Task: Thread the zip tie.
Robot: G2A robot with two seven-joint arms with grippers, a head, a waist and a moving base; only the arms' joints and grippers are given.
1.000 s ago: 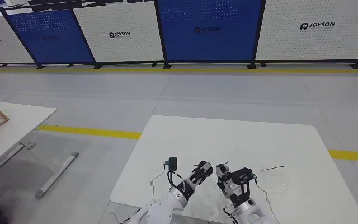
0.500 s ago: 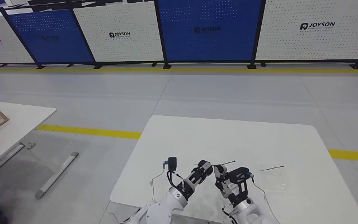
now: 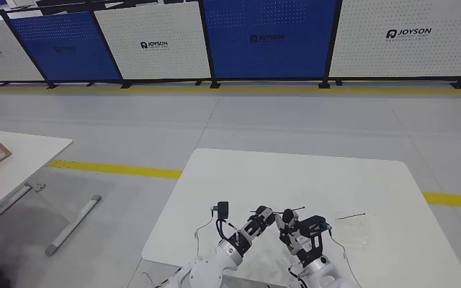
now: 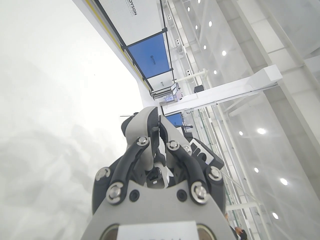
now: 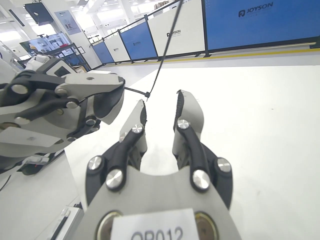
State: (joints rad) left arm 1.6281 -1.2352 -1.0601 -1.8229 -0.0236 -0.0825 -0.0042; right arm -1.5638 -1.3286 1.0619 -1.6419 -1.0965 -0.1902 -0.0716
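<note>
Left hand is pinching the zip tie, fingers pressed together on one short end. Right hand is sitting spread and gripping nothing. The tie is being held in the air above the near part of the worktop, not lying on it. Key relation: a short stub is sticking out of the left hand toward the right hand, and it is ending at a small knob just beside one of the right hand's fingers, not between them. From that knob the long strap is slanting away from the right hand out to a blocky far end. The right hand is therefore the nearer free one, and it is likely needing to shift toward the left hand so the strap sits between its fingers before closing. Right wrist view is showing the knob and the bend; cannot tell whether the strap is passing through a head there. Top view is giving just a thin dark line across both hands, plus a spare zip tie lying on the worktop well apart on the robot's right. Left wrist view is confirming the pressed grip, with a thin black tip poking out.
</note>
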